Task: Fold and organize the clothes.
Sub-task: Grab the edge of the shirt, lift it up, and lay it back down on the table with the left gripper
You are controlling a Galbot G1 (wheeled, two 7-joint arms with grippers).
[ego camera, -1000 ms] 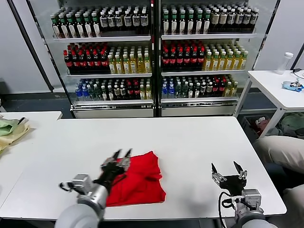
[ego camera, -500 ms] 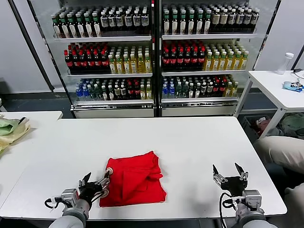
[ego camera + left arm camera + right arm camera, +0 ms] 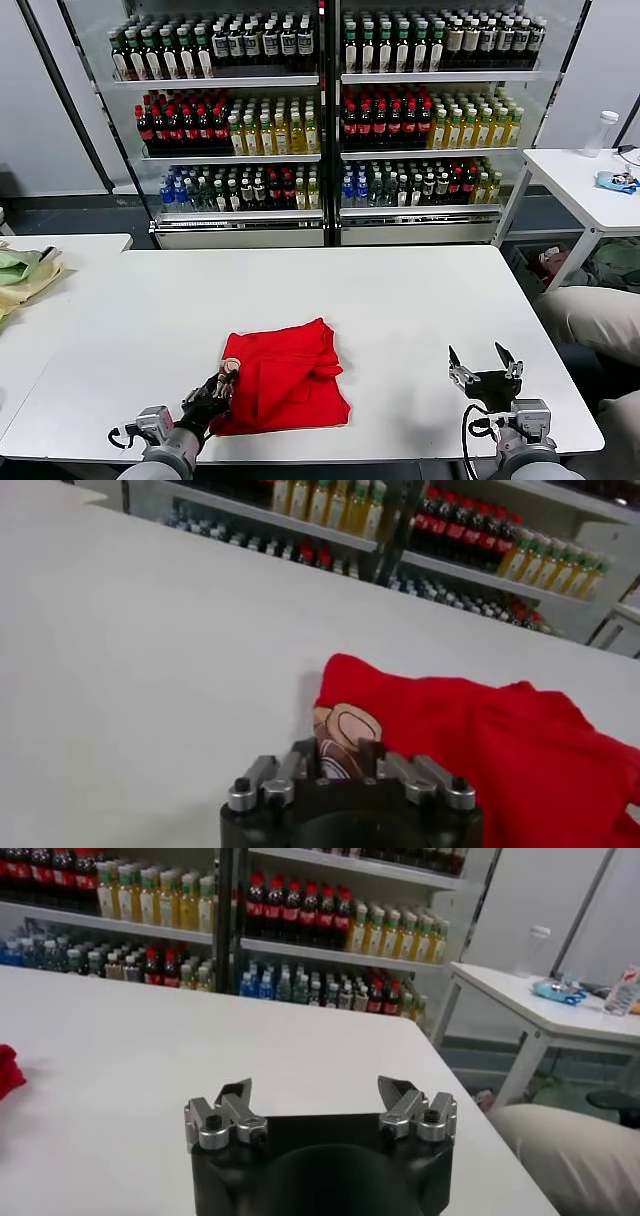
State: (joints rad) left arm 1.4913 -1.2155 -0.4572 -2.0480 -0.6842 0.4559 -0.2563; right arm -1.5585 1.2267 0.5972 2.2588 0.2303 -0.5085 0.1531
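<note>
The left tool [image 3: 222, 381] is closing on the middle of the left edge of the red T-shirt [image 3: 285, 377], its fingers still partly open around a fold of fabric low on the white bench [image 3: 400, 300]. The left wrist view shows what the head view only hints at: between the closing fingers [image 3: 340, 755] sits the turned-up edge of the T-shirt [image 3: 480, 740], where a scrap of brown-and-cream cartoon print [image 3: 345, 728] faces the camera. From the tool, the garment spreads ahead and toward the robot's right as a roughly folded, rumpled square lying flat on the bench.

Well to the right of the shirt, the right tool [image 3: 485, 363] is held above the near edge of the bench with its two fingers spread wide and nothing between them. Its own wrist view shows the parted fingertips [image 3: 232, 1098] over bare bench, with only a sliver of the red cloth [image 3: 8, 1070] at the frame's edge.

Off to the left of the left tool, on a separate bench, lies a pale green-and-yellow cloth pile [image 3: 22, 272]. Behind both benches stand glass-fronted coolers [image 3: 325, 120], their shelves packed with rows of bottled drinks. Off past the right tool, a side table [image 3: 590, 180] carries a clear bottle [image 3: 600, 130].
</note>
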